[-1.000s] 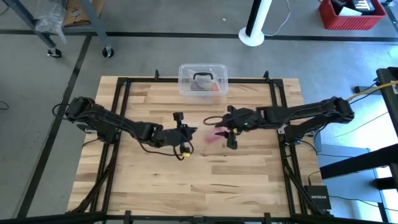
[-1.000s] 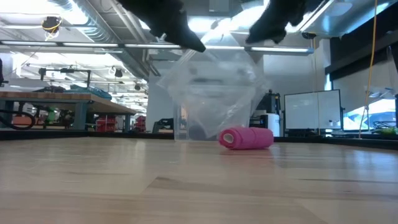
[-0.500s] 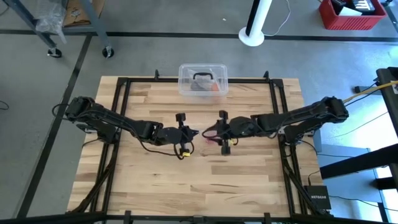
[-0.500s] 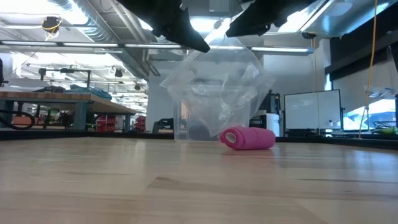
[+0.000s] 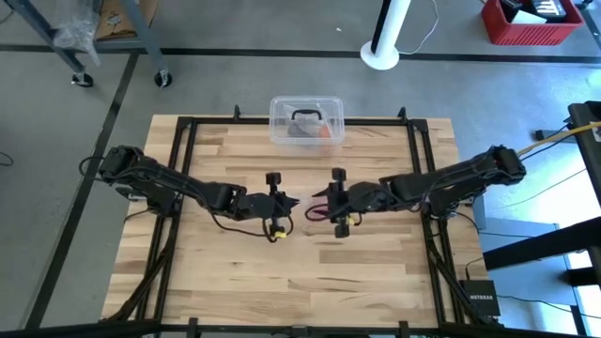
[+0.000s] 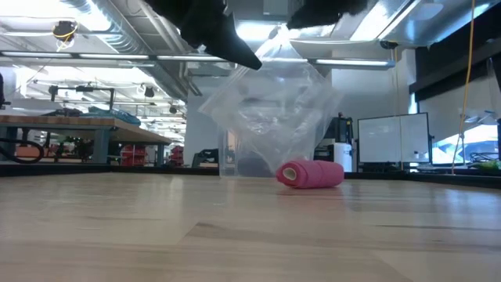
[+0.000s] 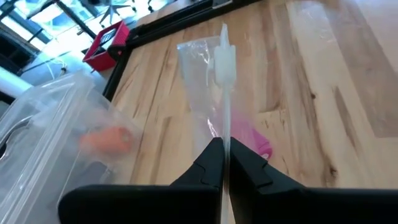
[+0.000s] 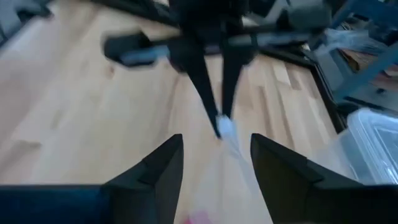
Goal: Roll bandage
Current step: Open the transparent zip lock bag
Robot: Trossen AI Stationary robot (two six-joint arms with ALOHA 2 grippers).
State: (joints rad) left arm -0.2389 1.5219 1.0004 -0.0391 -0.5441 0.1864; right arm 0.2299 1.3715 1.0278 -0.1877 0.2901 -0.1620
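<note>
- The left gripper (image 7: 222,163) is clenched on the top edge of the bag (image 6: 270,117).
- The right gripper (image 8: 214,163) stands released, facing it.
- The bandage (image 6: 310,174) lies below both, axis left-right.

Left gripper (image 7: 222,163) pinched, right gripper (image 8: 214,158) agape.

Matt pink cloth bandage (image 6: 310,174), glossy clear plastic bag (image 6: 270,117), seemingly smooth wooden table (image 5: 376,272).
</note>
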